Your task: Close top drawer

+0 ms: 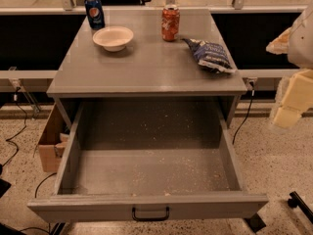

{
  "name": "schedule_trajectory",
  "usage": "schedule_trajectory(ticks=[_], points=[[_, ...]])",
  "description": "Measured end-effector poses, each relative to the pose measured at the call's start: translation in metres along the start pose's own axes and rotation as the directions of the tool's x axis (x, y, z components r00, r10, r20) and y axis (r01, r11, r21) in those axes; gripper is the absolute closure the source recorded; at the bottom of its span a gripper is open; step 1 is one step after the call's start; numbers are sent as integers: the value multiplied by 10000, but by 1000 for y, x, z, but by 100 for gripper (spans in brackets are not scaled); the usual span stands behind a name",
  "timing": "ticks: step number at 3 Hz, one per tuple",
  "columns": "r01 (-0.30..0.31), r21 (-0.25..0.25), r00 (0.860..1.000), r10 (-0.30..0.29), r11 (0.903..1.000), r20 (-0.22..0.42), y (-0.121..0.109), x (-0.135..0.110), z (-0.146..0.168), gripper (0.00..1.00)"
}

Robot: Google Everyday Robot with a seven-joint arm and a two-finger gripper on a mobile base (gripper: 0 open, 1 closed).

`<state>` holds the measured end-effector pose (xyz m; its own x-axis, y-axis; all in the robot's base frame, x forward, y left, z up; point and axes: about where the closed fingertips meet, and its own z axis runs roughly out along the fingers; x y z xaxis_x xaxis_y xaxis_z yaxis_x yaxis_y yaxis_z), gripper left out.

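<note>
The top drawer (146, 207) of the grey cabinet is pulled far out toward me. Its plain grey front runs across the bottom of the view, with a small black bail handle (150, 214) at centre. The deep box is empty, and its grey floor (146, 168) is speckled with crumbs. My gripper (292, 102) shows as pale blurred shapes at the right edge, level with the cabinet top and to the right of the drawer, apart from it. It touches nothing.
On the cabinet top (146, 67) stand a blue soda can (94, 11), a white bowl (113, 37), an orange soda can (170, 22) and a dark chip bag (210, 55). A cardboard box (49, 141) sits on the floor at left, with cables nearby.
</note>
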<state>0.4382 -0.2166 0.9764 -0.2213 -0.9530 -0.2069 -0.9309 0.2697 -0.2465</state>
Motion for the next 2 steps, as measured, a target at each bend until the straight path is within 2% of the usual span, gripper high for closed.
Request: schedule_trajectory(ticks=[1, 2], points=[[0, 0, 10000, 0, 10000, 0, 0, 0, 0, 0], [197, 75, 9998, -197, 9998, 34, 11, -4, 5, 0]])
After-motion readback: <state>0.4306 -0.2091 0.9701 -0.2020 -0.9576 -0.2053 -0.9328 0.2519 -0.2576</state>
